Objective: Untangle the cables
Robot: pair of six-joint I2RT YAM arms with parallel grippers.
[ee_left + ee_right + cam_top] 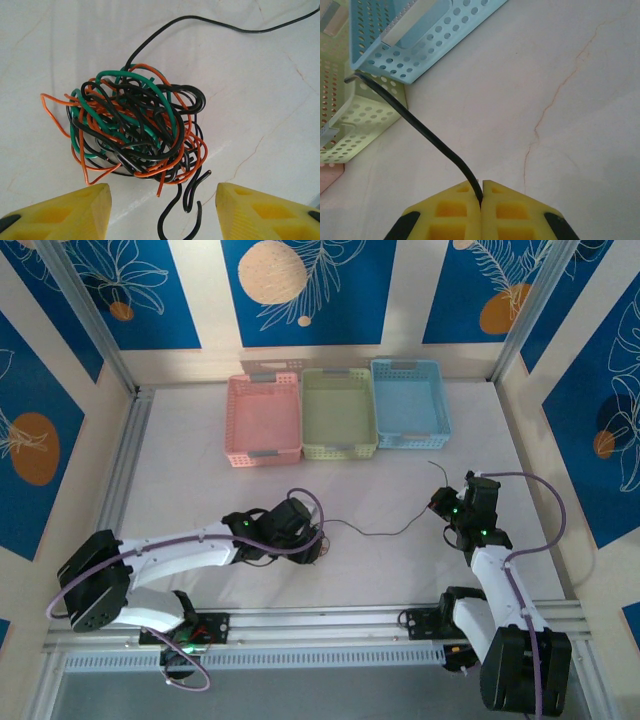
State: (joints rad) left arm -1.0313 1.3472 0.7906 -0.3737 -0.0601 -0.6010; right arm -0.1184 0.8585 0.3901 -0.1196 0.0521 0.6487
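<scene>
A knotted clump of cables (137, 130), black, orange and green, lies on the white table just ahead of my left gripper (162, 210), which is open with its yellow fingers (75, 210) either side of loose black ends. In the top view the clump (312, 543) sits at the left gripper's tip. One black cable (385, 532) runs from the clump rightward to my right gripper (445, 505). The right gripper (481, 192) is shut on this black cable (420, 125), whose free end sticks up past the fingers.
Three perforated baskets stand at the back: pink (263, 420), green (338, 413) and blue (410, 403). In the right wrist view the blue basket (420, 35) and green basket (350, 125) are close ahead. Metal rails border the table.
</scene>
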